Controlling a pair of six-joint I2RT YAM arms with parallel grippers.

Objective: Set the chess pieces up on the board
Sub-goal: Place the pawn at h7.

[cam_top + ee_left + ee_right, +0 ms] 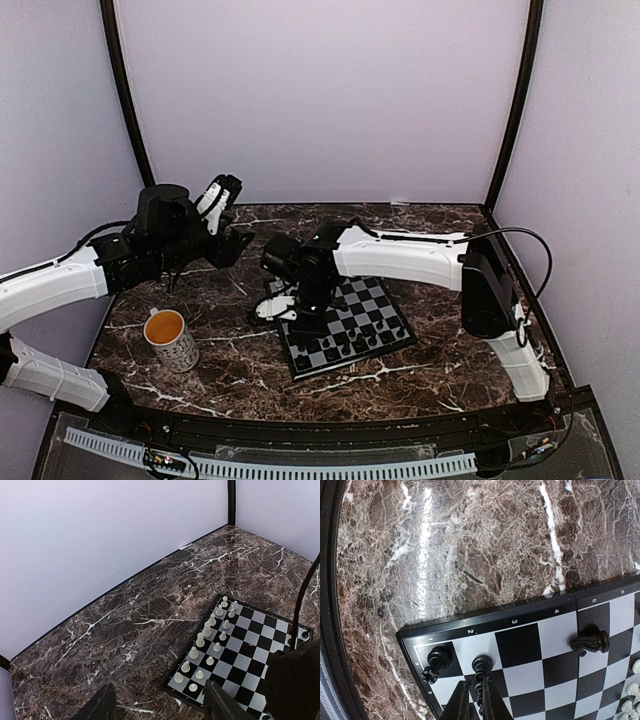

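Evidently the right gripper (477, 689) pinches a black piece (482, 665) upright on the second row of the board (495, 624), in front of the black rook (437, 662), probably seating it. The left gripper (160, 692) hangs spread and empty, aside.

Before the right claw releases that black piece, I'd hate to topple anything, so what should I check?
1. Right claw shut on the black piece: ok.
2. Piece's base seated on its square: cannot tell.
3. Gap to the black rook behind it: ok, apart.
4. Black knight upright: not ok, it appears to lie on its side.
5. White pieces standing in two rows: ok.
6. Left claw open, empty, away from the board: ok.
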